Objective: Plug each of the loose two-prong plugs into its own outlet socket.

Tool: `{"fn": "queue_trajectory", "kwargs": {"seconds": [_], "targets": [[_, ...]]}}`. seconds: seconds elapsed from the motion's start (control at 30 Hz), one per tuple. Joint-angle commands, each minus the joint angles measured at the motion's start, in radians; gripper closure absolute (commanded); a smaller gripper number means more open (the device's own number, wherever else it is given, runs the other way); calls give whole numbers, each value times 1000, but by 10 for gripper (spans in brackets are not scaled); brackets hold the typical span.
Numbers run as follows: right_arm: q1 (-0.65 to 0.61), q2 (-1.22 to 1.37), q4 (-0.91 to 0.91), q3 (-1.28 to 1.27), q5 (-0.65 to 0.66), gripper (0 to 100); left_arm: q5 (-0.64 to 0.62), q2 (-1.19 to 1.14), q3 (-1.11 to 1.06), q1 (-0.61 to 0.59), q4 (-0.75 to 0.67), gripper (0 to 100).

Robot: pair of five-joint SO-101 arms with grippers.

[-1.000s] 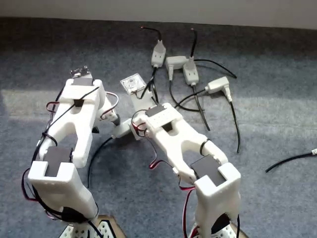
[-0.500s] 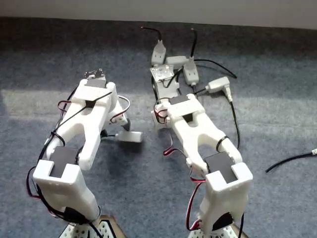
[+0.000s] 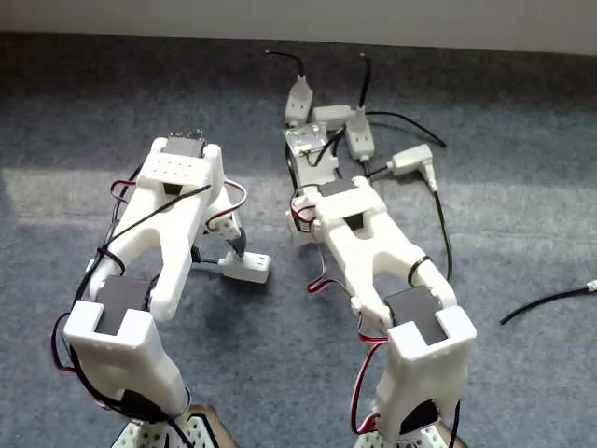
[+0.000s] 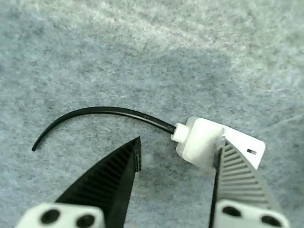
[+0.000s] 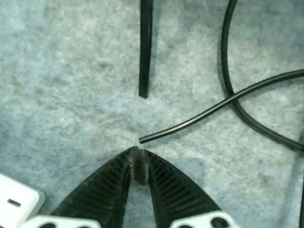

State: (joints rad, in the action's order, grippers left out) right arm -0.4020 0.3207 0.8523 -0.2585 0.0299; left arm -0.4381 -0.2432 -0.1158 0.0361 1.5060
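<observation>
A white outlet socket (image 4: 209, 140) with a short black cord (image 4: 95, 113) lies on the grey carpet. My left gripper (image 4: 180, 147) is open, its right finger (image 4: 235, 175) over the top of the socket. From above, this socket (image 3: 247, 268) sits just right of the left arm's tip. My right gripper (image 5: 138, 159) is shut on nothing, its tips close to two loose black cable ends (image 5: 145, 90). A white socket corner (image 5: 14, 199) shows beside it. Several white plugs (image 3: 359, 135) with black cords lie in a cluster beyond the right arm (image 3: 364, 243).
Tangled black cords (image 3: 438, 224) run from the plug cluster toward the right side. Another black cable (image 3: 550, 299) lies at the far right. A pale strip (image 3: 298, 19) borders the carpet at the back.
The right arm swung away from the socket toward the plug cluster. The left arm shifted right toward the socket, which now lies a little nearer the front.
</observation>
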Motion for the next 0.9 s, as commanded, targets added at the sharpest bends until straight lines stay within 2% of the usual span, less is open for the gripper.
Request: {"fn": "queue_trajectory", "kwargs": {"seconds": [0.0, 0.33, 0.63, 0.87], "targets": [[-12, -73, 59, 38, -8, 992, 28, 12, 33, 15, 23, 748], [-200, -74, 211, 48, 0, 992, 28, 10, 33, 15, 28, 748], [-217, -73, 446, 183, 0, 992, 28, 7, 35, 8, 20, 748], [-229, -68, 486, 197, -6, 992, 29, 5, 28, 4, 18, 748]]}}
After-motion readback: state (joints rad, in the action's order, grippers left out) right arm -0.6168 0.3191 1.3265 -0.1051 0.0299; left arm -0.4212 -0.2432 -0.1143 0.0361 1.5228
